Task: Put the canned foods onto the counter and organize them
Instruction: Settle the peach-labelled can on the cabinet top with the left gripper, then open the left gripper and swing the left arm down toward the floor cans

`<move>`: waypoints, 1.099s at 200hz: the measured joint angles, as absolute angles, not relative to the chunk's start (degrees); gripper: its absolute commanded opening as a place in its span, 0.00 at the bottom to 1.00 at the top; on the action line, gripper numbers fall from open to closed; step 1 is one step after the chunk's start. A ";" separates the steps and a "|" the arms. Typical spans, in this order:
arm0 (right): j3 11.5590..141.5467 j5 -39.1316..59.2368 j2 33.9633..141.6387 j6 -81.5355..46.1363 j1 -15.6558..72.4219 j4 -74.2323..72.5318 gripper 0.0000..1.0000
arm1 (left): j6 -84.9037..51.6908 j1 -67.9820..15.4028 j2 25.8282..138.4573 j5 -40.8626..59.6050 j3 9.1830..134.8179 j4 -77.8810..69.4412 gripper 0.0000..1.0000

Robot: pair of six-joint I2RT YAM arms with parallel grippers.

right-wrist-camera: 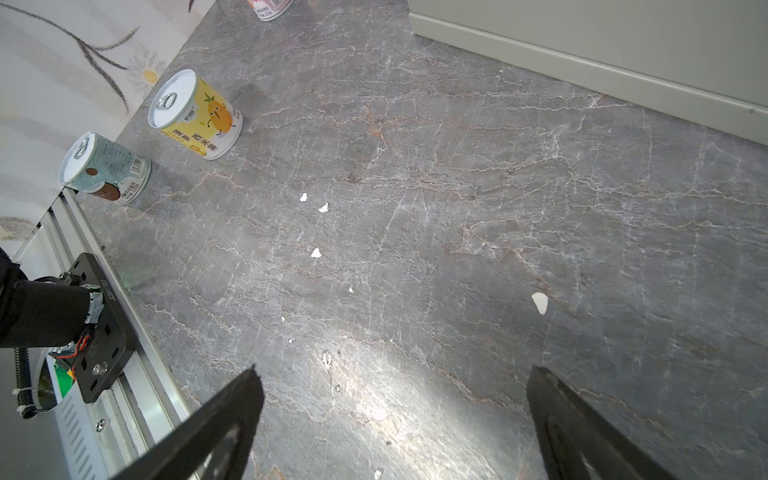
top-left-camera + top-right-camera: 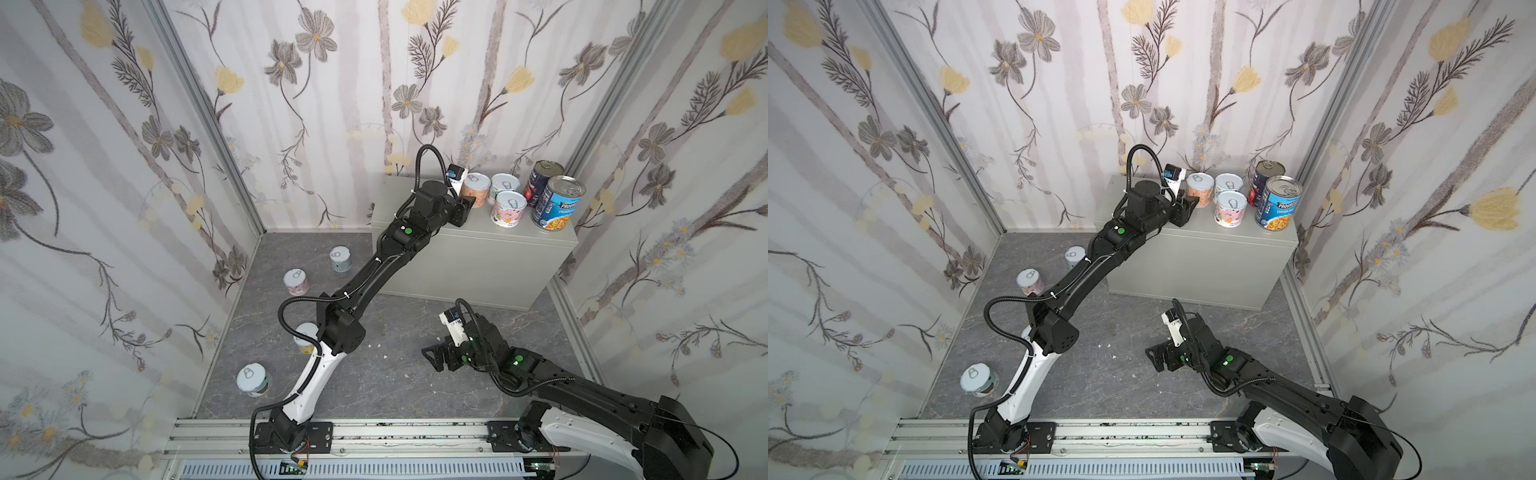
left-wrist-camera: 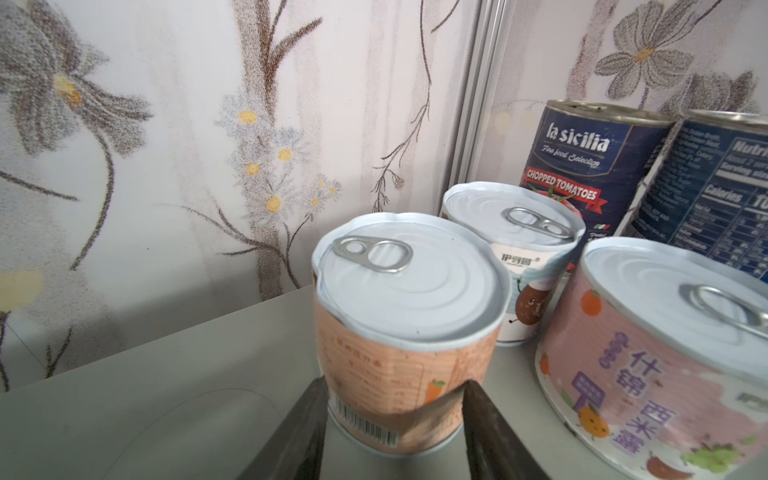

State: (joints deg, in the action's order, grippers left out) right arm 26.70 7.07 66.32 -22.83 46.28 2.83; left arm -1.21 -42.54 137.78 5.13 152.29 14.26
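left jaws clench the orange can (image 3: pixel 409 332) near la sicilia chopped tomatoes (image 3: pixel 582 166); right jaws gape.

Bright, even light fills both top views; shadows are faint, and straight lines bow near the edges. A pale glare patch sits on the floor (image 1: pixel 374 403) in the right wrist view. Behind the crisp orange can (image 3: pixel 405 332), the wallpaper (image 3: pixel 166 145) looks grainy.

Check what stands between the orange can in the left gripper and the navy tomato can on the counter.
A short pale-teal can stands between the orange can and the navy tomato can. The left wrist view shows it plainly, both top views too.
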 measured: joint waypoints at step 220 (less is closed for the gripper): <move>32.10 2.17 53.95 -27.44 54.17 11.73 1.00 | -0.40 -45.21 95.79 -10.55 113.27 21.21 0.66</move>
